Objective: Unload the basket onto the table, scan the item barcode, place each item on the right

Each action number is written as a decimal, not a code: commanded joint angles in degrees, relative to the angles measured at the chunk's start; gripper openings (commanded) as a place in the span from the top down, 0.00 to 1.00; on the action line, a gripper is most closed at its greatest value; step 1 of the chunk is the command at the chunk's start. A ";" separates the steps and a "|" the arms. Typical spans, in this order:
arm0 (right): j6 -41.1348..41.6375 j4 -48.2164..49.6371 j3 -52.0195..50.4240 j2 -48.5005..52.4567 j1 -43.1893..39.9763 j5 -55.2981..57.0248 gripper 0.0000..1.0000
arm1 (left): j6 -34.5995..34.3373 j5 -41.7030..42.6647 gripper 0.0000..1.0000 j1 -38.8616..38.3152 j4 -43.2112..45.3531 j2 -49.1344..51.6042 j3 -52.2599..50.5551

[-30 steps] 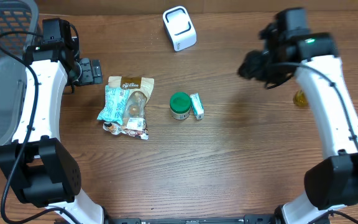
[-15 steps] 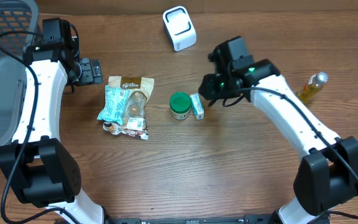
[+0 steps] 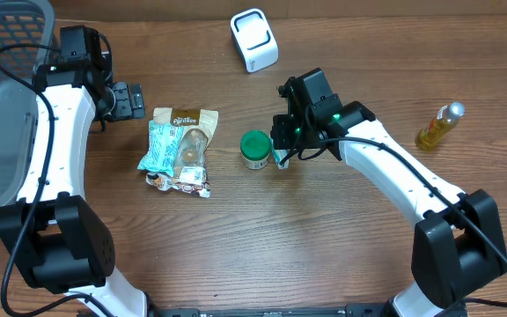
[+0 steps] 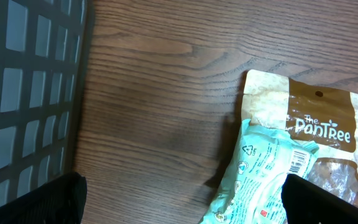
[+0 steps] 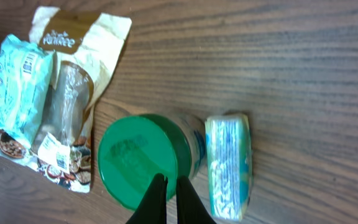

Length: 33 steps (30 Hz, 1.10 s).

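A green-lidded jar (image 3: pixel 254 148) stands mid-table with a small teal and white box (image 3: pixel 279 151) lying against its right side. My right gripper (image 3: pixel 276 141) hovers over them. In the right wrist view its tips (image 5: pixel 169 184) are shut with nothing between them, above the right edge of the jar lid (image 5: pixel 143 160), and the box (image 5: pixel 229 165) lies just to the right. The white scanner (image 3: pixel 253 40) sits at the back. My left gripper (image 3: pixel 130 99) stands open beside the snack pouches; its fingers (image 4: pixel 39 199) show only at the bottom corners of the left wrist view.
A brown pouch (image 3: pixel 186 119) and a teal packet (image 3: pixel 159 145) lie left of the jar, also in the left wrist view as pouch (image 4: pixel 316 118) and packet (image 4: pixel 260 180). A grey basket (image 3: pixel 3 106) fills the far left. A yellow bottle (image 3: pixel 437 126) stands at the right.
My right arm swung from the right side of the table leftward to over the jar and box, and its jaws closed. The left arm has not moved.
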 commanded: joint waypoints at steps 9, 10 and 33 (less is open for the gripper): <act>0.26 4.50 -2.80 1.36 0.35 1.88 0.96 | 1.07 0.28 0.00 -0.20 0.04 -1.07 1.01; 0.26 4.94 -3.26 1.36 0.35 1.88 0.96 | 1.07 0.28 0.00 -0.20 0.04 -1.07 1.01; 2.19 5.64 -5.01 1.55 0.42 1.68 0.96 | 1.07 0.28 0.00 -0.20 0.04 -1.09 1.01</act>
